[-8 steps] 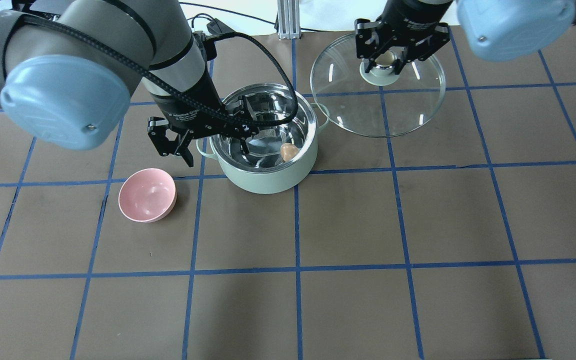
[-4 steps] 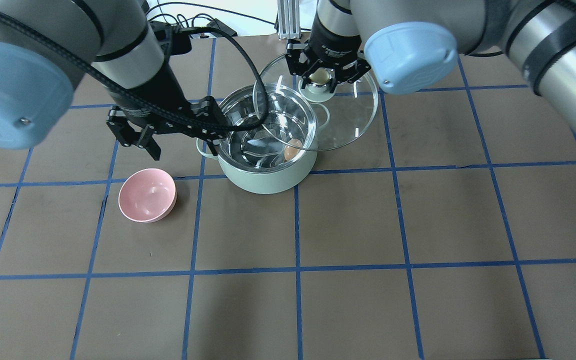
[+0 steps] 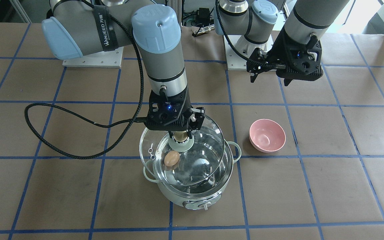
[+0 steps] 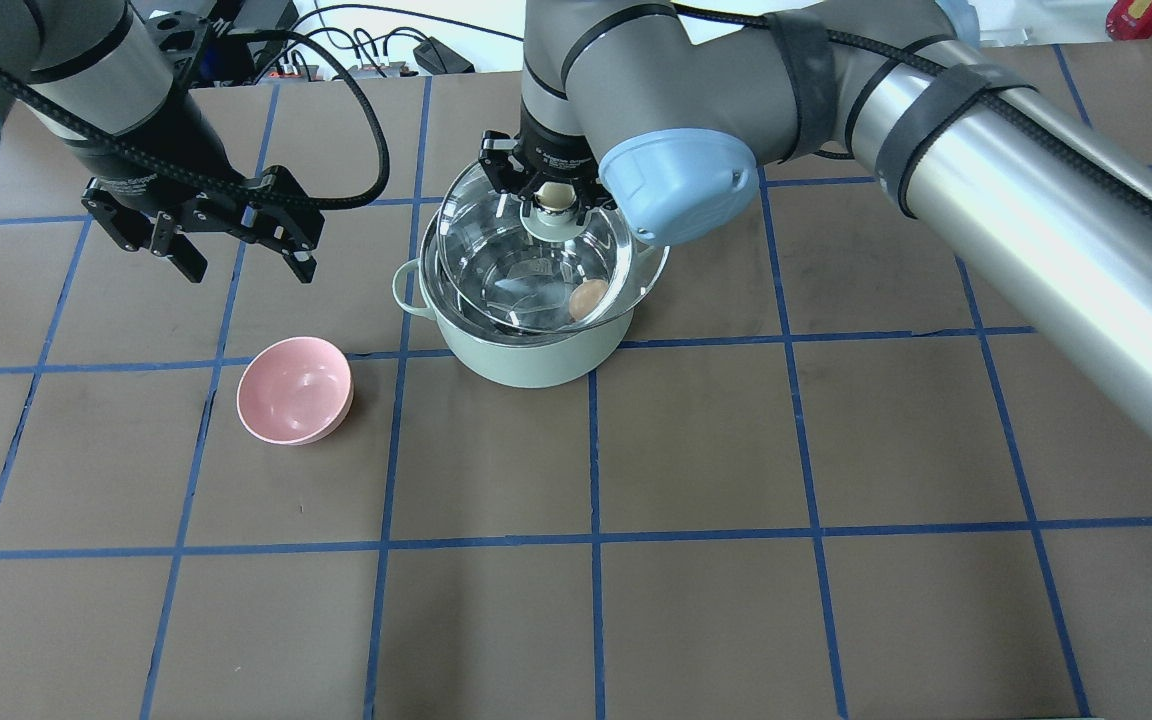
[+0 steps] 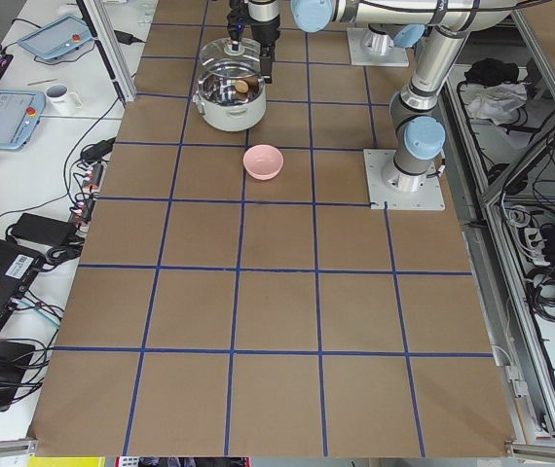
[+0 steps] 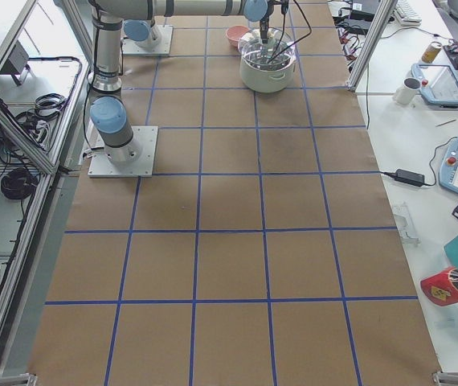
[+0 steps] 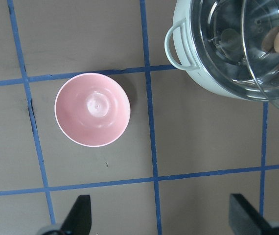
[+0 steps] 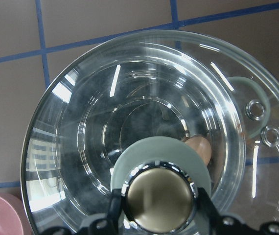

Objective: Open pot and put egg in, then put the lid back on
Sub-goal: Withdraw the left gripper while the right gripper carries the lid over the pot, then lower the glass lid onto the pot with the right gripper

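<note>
Seen from the operators' side, nearest is the pot's control knob (image 3: 205,207), on the front wall of the mint-green pot (image 3: 192,197). The pot stands on the brown desk (image 3: 312,186), across a blue tape line. Inside it the egg (image 3: 171,158) lies on the steel bottom, against the wall on the robot's right.

The glass lid (image 3: 197,155) hangs over the pot's mouth. It covers most of the opening but sits off centre, reaching past the rim on the far side and toward the robot's right. It is not seated; whether its edge touches the rim cannot be told.

The right jaws are clamped on the lid's knob (image 8: 159,193), one on each side of the beige-gold cap. The right arm (image 3: 160,43) comes straight down above them.

On the robot's left of the pot, near but apart from it, a pink bowl (image 3: 267,135) sits upright. A black cable (image 3: 45,133) loops over the desk on the other side.

Farther back, the left arm (image 3: 307,20) holds the left jaws spread apart with nothing between them, above the desk beyond the bowl.
</note>
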Robot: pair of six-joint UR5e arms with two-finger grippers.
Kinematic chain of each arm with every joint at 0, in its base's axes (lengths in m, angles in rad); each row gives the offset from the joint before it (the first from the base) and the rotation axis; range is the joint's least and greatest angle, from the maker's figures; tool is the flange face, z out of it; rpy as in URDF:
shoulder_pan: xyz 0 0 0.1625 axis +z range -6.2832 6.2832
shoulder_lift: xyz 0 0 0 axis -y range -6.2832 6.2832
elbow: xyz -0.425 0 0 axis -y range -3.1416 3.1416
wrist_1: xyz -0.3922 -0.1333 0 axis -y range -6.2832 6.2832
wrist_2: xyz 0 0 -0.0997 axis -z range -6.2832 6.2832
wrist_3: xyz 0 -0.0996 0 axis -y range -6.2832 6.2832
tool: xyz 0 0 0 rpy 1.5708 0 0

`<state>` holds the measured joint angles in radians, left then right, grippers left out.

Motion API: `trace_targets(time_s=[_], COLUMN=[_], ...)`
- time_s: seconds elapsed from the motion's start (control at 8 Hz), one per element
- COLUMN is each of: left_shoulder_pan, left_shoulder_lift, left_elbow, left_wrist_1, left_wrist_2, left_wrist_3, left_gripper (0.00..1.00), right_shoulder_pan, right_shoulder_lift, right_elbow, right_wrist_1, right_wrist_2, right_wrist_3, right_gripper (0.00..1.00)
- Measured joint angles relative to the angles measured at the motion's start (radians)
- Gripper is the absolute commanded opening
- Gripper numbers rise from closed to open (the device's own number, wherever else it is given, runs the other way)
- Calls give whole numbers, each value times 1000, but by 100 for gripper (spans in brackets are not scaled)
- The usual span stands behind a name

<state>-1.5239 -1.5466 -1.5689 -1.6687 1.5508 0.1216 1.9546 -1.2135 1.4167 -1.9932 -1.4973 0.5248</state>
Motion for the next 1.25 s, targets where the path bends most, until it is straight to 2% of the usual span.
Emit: trace_targets(time_s=[0.62,1.25], left_shoulder_pan=[6,5], left_shoulder_lift=[1,8], left_elbow=[-4,-7], left_wrist_1=[4,4], left_wrist_2=[3,5], left_wrist_3=[18,7], left_gripper=[100,100], right_shoulder_pan=[64,76], right_shoulder_lift=[76,113], right_elbow=[-7,-14], right_wrist_1=[-58,-97], right_wrist_2=[-34,-52], right_wrist_3=[61,33], right_gripper=[0,0])
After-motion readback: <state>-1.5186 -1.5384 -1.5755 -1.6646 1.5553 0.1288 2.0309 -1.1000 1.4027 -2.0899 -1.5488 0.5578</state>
